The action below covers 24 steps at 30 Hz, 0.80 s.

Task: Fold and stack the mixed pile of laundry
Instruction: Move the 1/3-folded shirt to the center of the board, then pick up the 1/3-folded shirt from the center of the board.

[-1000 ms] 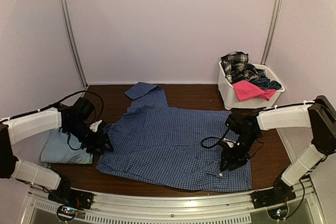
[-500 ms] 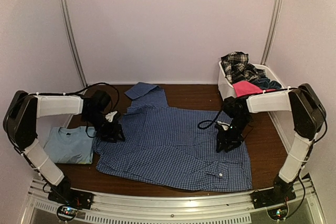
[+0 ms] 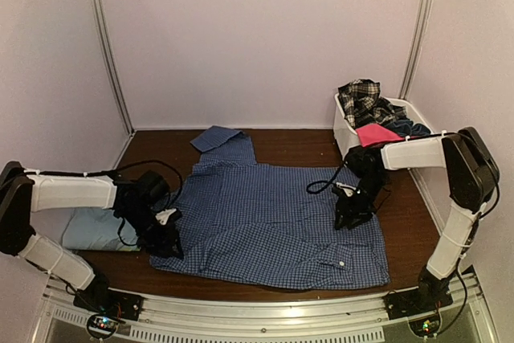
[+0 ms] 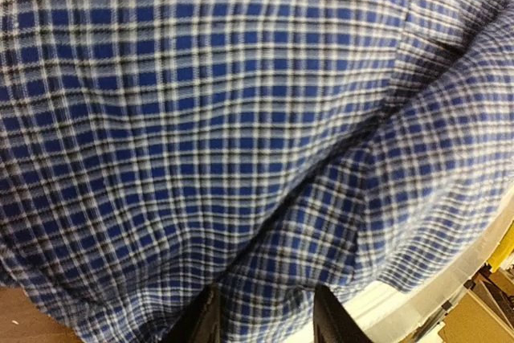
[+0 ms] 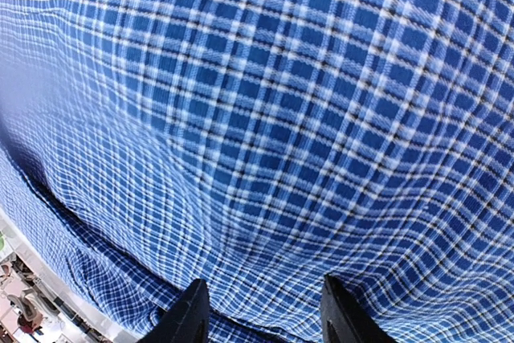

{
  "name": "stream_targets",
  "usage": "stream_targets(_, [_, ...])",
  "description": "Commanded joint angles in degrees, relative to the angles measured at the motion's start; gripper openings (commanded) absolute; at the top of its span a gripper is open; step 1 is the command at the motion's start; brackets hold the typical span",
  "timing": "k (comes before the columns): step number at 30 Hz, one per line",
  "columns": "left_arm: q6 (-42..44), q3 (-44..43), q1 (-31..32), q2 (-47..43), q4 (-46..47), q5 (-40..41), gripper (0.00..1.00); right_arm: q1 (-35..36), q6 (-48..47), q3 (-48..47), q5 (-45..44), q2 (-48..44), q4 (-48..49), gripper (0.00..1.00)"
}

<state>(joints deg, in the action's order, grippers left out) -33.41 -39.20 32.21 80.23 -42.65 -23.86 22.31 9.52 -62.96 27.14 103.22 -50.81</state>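
Blue small-check button shirt (image 3: 273, 222): cotton-like weave, spread nearly flat across the middle of the brown tabletop (image 3: 297, 144), lightly rippled, one sleeve reaching toward the far edge.
Light blue T-shirt (image 3: 87, 230): folded flat at the left, just beside the shirt, partly hidden.
Black-white plaid piece (image 3: 361, 98): crumpled, heaped highest in the white plastic basket (image 3: 348, 147), far right.
Hot pink piece (image 3: 376, 134): draped over the basket's near rim.
Dark navy pieces (image 3: 408, 127): bunched beside the pink.

We see the button shirt (image 3: 265, 214) spread across the middle of the bench (image 3: 297, 144), the T-shirt (image 3: 88, 229) to its left, and the basket (image 3: 353, 146) far right, garments (image 3: 377, 114) piled inside.
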Motion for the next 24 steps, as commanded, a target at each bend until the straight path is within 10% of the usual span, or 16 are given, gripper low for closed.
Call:
stream_targets(1, [0.6,-5.9,-0.2,-4.5,0.8,-2.0,0.48,-0.5,-1.4,1.6,-2.2,-0.6,-2.1,0.49])
stream_targets(7, [8.8,-25.4,-2.9,5.8,-1.7,3.0,0.70,-3.8,0.6,-4.1,-0.3,-5.2,1.3,0.51])
stream_targets(24, [12.1,-18.6,-2.9,20.8,3.3,12.3,0.42,-3.5,2.3,0.0,-0.3,1.3,6.3,0.49])
